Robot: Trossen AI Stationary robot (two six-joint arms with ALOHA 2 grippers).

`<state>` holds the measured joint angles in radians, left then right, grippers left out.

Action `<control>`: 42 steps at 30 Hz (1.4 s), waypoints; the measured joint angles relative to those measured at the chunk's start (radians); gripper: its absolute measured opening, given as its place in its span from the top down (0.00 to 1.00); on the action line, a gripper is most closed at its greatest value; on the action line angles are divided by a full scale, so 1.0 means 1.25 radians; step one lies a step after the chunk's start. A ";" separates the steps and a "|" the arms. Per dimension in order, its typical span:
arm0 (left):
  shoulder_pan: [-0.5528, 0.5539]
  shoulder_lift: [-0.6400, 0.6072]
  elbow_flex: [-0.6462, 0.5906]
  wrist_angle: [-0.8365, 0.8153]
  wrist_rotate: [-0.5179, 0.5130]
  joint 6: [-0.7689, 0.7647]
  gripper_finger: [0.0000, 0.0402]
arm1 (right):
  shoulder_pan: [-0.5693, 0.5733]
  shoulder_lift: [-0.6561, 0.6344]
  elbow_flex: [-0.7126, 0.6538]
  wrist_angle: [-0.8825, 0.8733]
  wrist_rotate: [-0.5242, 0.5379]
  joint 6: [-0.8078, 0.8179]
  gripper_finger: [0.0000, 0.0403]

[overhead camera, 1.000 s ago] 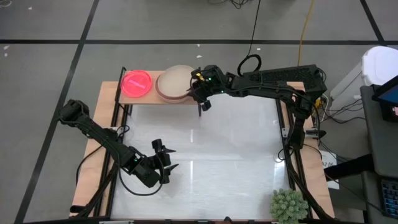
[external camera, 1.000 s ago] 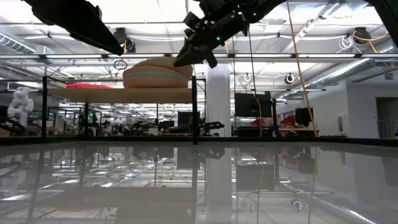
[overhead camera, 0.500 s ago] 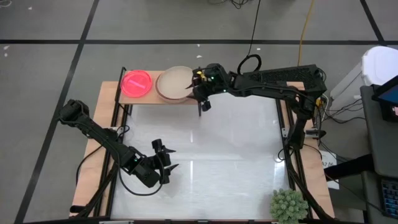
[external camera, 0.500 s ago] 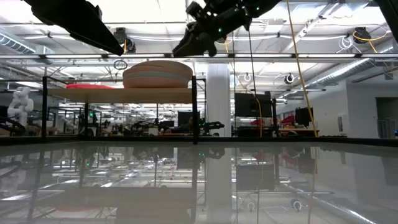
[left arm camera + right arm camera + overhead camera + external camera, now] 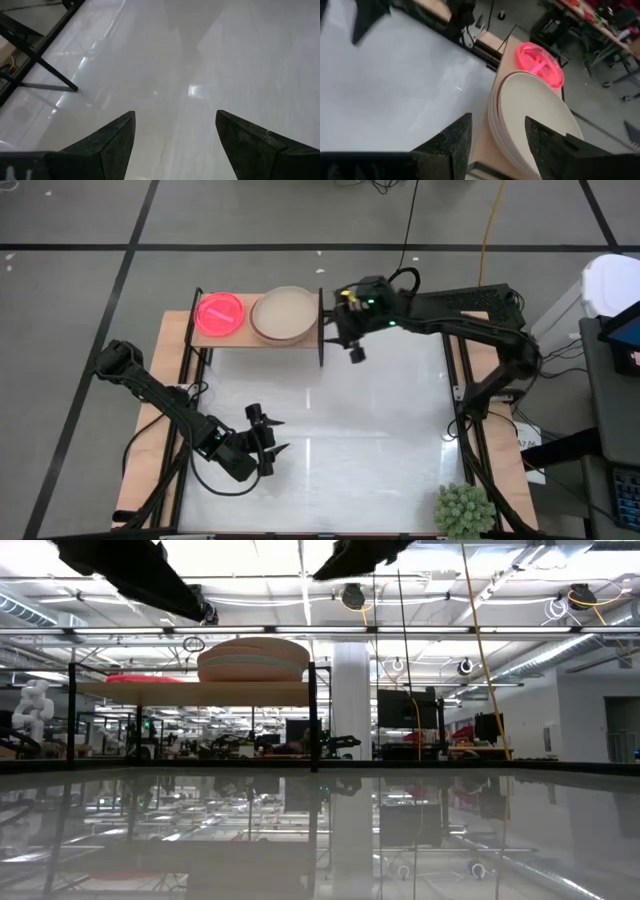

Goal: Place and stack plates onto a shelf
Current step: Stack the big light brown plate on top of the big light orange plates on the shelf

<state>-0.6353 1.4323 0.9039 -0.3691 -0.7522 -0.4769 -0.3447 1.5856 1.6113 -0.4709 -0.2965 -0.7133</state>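
high view shows the shelf (image 5: 258, 338) at the far left part of the table (image 5: 380, 440), a light-wood board on a black frame. two stacks sit on it side by side: the neon pink plates (image 5: 220, 314) on the shelf's left half and the larger beige-topped plates (image 5: 284, 315) on its right half, their rims close together. the right gripper (image 5: 352, 340) hangs just off the shelf's right end, beyond the black frame post, apart from the beige stack and touching none of the plates. its fingers stand released with a clear gap between them and nothing in that gap.

from the right wrist, the two dark fingers (image 5: 451, 142) frame the edge of the large stack (image 5: 535, 120), which lies ahead of and below them; several rims show layered under the top beige plate, and the pink plates (image 5: 541, 58) lie beyond it on the same board.

low view has the large stack (image 5: 253, 660) resting on the shelf board (image 5: 190, 690), with the pink stack (image 5: 135, 678) as a thin red line to its left; the right arm shows only as a dark shape at the upper edge, above and to the right of the stack.

the left gripper (image 5: 262, 442) waits low over the near left of the table, well apart from the shelf, fingers (image 5: 112, 140) spread wide over bare white surface, holding nothing.

a spiky green plant (image 5: 463, 510) stands at the near right corner.
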 joint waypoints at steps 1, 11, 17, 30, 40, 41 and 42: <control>0.000 0.000 0.000 0.008 -0.006 0.004 0.30 | 0.001 -0.019 -0.007 -0.008 -0.001 0.024 0.59; 0.000 0.000 0.000 0.073 -0.021 0.023 0.30 | -0.011 -0.189 -0.362 0.359 0.004 0.123 0.66; -0.001 0.000 0.000 0.072 -0.023 0.000 0.30 | -0.053 -0.138 -0.542 0.766 0.007 0.196 0.84; -0.001 0.000 0.000 0.066 -0.029 0.000 0.30 | -0.187 0.035 -0.476 0.816 -0.009 0.318 1.00; -0.001 0.000 0.000 0.062 -0.029 0.003 0.30 | -0.184 0.106 -0.419 0.816 -0.040 0.319 1.00; -0.001 0.000 0.000 0.062 -0.030 0.003 0.30 | -0.183 0.109 -0.413 0.819 -0.040 0.321 1.00; -0.001 0.000 0.000 0.062 -0.030 0.005 0.30 | -0.183 0.114 -0.406 0.820 -0.042 0.323 1.00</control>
<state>-0.6361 1.4326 0.9039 -0.2915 -0.7891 -0.4708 -0.5728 1.7283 1.1033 0.5537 -0.3495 -0.3091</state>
